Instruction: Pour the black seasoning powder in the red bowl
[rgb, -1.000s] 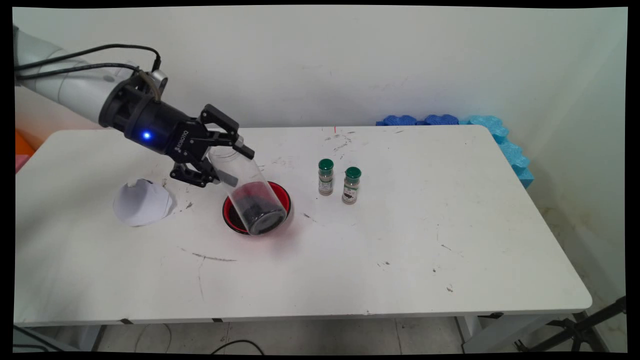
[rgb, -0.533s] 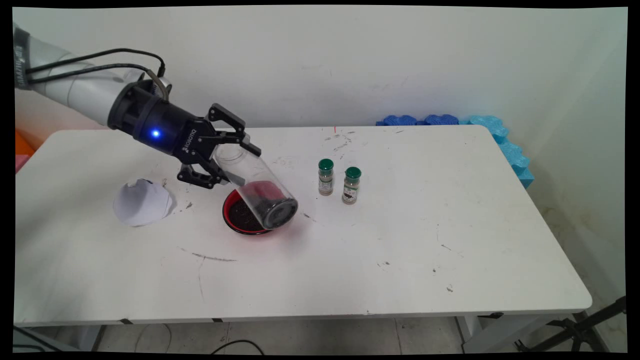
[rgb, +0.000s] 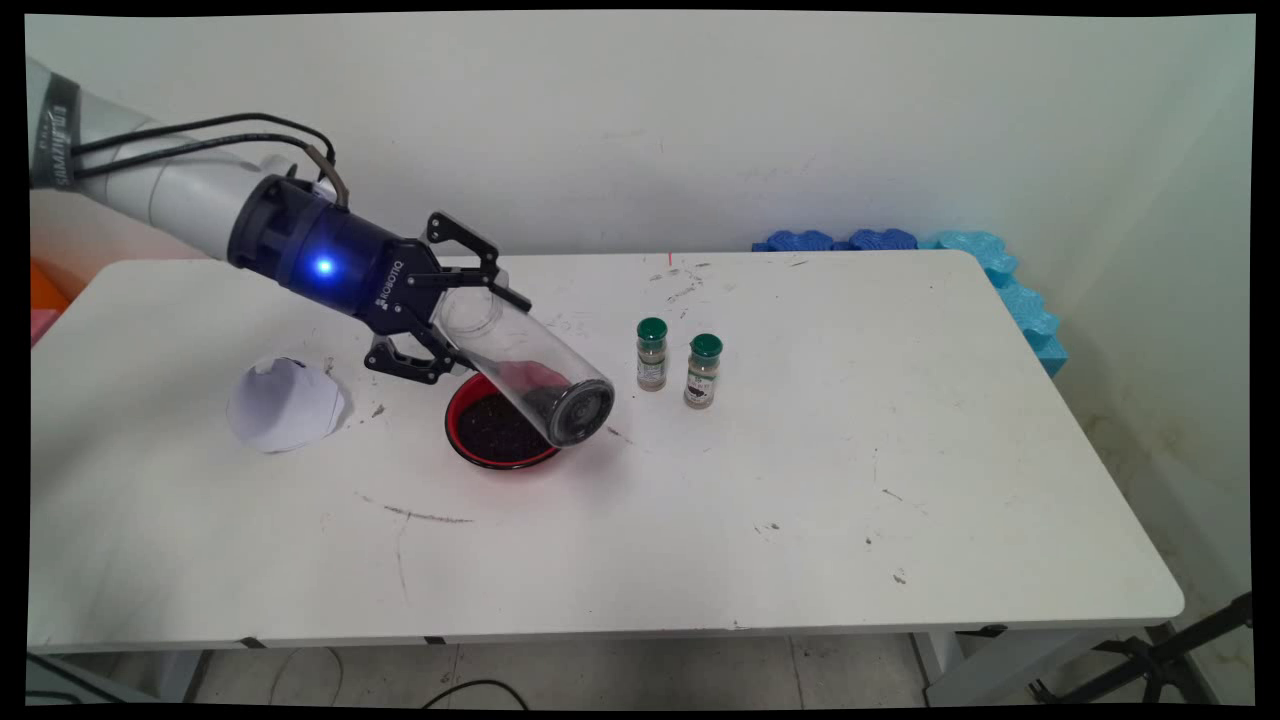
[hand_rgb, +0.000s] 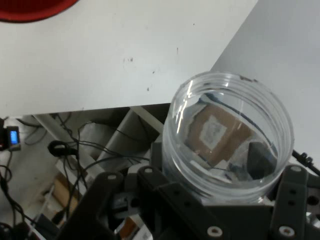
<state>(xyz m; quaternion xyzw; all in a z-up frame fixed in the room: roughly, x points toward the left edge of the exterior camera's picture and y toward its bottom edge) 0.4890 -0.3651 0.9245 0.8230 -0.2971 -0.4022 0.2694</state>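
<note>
Jar (rgb: 525, 365), clear and tilted, sits clamped in tool (rgb: 455, 320) above red bowl (rgb: 495, 432).

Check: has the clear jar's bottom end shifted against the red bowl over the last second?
Yes. The clear jar swung right and up toward the spice bottles, uncovering the red bowl.

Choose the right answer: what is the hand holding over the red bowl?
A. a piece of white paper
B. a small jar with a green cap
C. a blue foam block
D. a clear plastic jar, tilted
D: the hand grips a clear plastic jar, tilted above the red bowl, while both green-capped jars stand apart on the table.
</note>
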